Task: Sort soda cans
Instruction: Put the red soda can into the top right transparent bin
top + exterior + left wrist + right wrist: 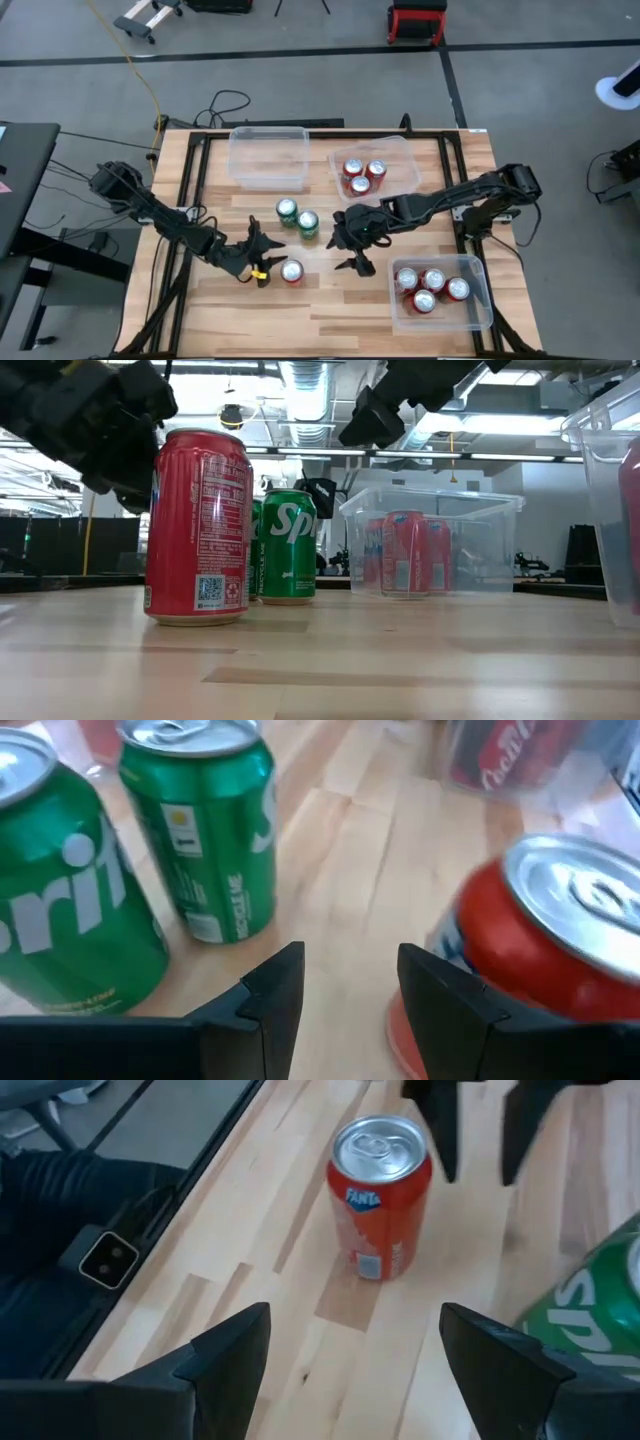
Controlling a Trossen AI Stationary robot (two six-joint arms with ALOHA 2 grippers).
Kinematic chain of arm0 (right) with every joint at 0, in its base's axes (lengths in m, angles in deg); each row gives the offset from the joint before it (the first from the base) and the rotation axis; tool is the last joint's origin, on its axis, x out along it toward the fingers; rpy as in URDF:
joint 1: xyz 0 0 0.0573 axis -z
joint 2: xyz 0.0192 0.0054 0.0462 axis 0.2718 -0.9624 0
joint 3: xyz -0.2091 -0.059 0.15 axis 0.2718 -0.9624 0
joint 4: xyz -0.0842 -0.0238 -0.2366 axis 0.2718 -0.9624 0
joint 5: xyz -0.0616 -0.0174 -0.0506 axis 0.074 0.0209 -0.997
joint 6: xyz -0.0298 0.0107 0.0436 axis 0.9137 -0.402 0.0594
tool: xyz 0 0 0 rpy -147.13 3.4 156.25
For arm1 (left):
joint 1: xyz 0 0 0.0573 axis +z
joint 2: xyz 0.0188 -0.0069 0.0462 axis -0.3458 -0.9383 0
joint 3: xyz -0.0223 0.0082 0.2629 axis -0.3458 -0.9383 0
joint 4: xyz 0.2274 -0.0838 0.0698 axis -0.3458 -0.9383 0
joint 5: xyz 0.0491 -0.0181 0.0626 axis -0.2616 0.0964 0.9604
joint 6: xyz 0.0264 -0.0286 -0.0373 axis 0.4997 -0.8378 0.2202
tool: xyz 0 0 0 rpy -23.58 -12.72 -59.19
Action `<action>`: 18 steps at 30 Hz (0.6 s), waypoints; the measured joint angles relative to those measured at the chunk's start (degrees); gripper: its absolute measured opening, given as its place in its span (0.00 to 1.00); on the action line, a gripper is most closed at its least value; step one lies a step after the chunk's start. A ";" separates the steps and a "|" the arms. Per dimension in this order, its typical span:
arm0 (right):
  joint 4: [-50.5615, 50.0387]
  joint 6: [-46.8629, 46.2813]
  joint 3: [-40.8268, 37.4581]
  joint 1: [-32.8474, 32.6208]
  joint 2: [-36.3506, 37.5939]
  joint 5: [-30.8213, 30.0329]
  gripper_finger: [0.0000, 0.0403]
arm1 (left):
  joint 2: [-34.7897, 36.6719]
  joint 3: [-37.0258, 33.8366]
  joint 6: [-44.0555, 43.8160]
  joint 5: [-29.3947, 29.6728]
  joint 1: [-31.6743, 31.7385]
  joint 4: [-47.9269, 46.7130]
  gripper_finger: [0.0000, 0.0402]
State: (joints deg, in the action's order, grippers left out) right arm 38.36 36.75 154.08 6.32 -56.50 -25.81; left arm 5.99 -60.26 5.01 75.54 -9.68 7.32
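1. While seven cans already sit in bins, the one that matters now is the lone red can [292, 271], standing upright on the tabletop [330, 315] with its long axis vertical.
2. Just beside that red can hovers the left gripper [262, 257]; its fingers [270, 995] stand partly apart with nothing between them.
3. Seen from the left wrist, the red can lies off to one side of the gap, past the outer face of one finger, not between the two, so I judge a sideways shift is needed before any grasp.
4. On the red can's other side, the right gripper [357, 262] hangs near but farther off; its fingers [235, 1350] are wide apart and empty, pointing toward the can.
5. Of the two arms, the left looks nearer to the red can.
6. Beyond the green cans, the clear bin [268, 156] holds nothing, which suggests both green cans are still unsorted.
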 joint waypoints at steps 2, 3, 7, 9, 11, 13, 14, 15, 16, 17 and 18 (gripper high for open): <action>0.19 -0.25 0.00 -0.02 0.00 0.00 0.77 | 0.00 0.11 -0.96 -0.01 0.74 0.49 0.39; 0.44 -0.57 0.00 0.00 0.00 -0.02 0.77 | 0.00 0.43 -0.89 -0.05 0.91 0.04 0.39; 0.44 -0.63 0.00 0.07 -0.02 -0.09 0.77 | 3.30 2.20 -1.58 -1.18 -0.46 -7.73 0.39; 0.43 -0.62 0.00 0.03 -0.34 -0.06 0.77 | 6.15 3.32 -3.62 -1.30 -1.37 -13.60 0.39; 0.38 -0.63 0.00 -0.16 -0.84 -0.06 0.77 | 9.10 3.43 -5.60 -1.22 -2.52 -19.81 0.39; 0.21 -0.66 0.00 -0.33 -1.11 -0.09 0.77 | 11.10 3.43 -8.12 -1.61 -3.78 -23.67 0.38; 0.18 -0.66 0.00 -0.31 -1.11 -0.09 0.77 | 11.70 3.26 -9.29 -2.44 -4.33 -24.94 0.37; 0.39 -0.66 0.00 -0.31 -1.08 -0.11 0.76 | 11.84 2.83 -10.34 -3.93 -4.83 -25.07 0.35; 0.67 -0.82 0.00 -0.29 -1.06 -0.28 0.76 | 11.41 2.52 -11.36 -5.26 -5.32 -24.88 0.32; 0.85 -1.27 0.00 -0.28 -1.05 -0.97 0.75 | 10.47 2.28 -12.01 -6.35 -5.82 -24.00 0.29; 1.11 -1.89 0.00 -0.28 -1.06 -1.87 0.75 | 9.14 2.21 -12.46 -7.01 -6.29 -22.89 0.25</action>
State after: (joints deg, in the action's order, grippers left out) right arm 39.47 34.87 154.08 6.03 -57.55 -27.67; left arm 15.13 -58.05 -7.45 68.53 -15.96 -15.57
